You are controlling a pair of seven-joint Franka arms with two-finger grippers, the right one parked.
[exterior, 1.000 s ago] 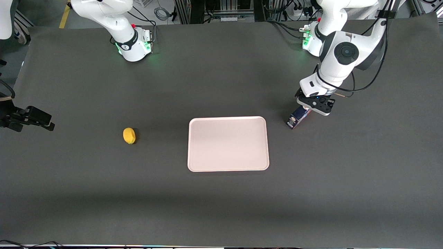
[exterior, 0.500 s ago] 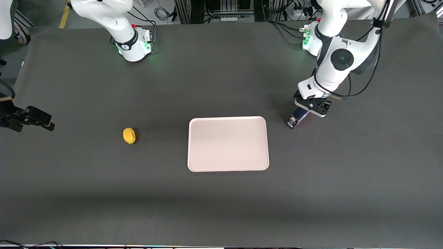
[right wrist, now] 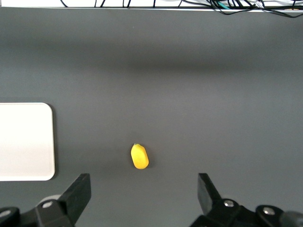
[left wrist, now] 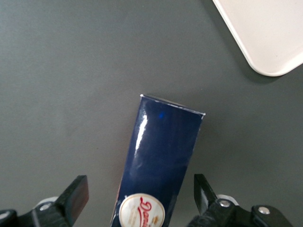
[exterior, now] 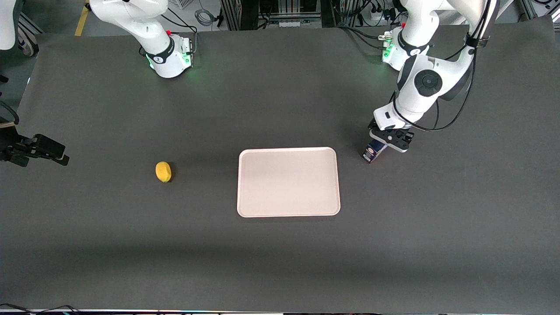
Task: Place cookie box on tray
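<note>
The cookie box (exterior: 371,153), a narrow navy carton with a round white-and-red logo, lies on the dark table just off the tray's corner, toward the working arm's end. The tray (exterior: 288,181) is a large pale pink rectangle with a low rim in the middle of the table. My left gripper (exterior: 387,140) is over the box's end that lies farther from the front camera. In the left wrist view the gripper (left wrist: 140,196) is open, its black fingers (left wrist: 76,197) standing on either side of the cookie box (left wrist: 163,146) with a gap on each side. A corner of the tray (left wrist: 265,33) shows there too.
A small yellow rounded object (exterior: 163,171) lies on the table toward the parked arm's end, well away from the tray; it also shows in the right wrist view (right wrist: 139,157). The robot bases stand at the table edge farthest from the front camera.
My left gripper has shifted a little toward the tray and come down over the cookie box. The box and the tray have not moved.
</note>
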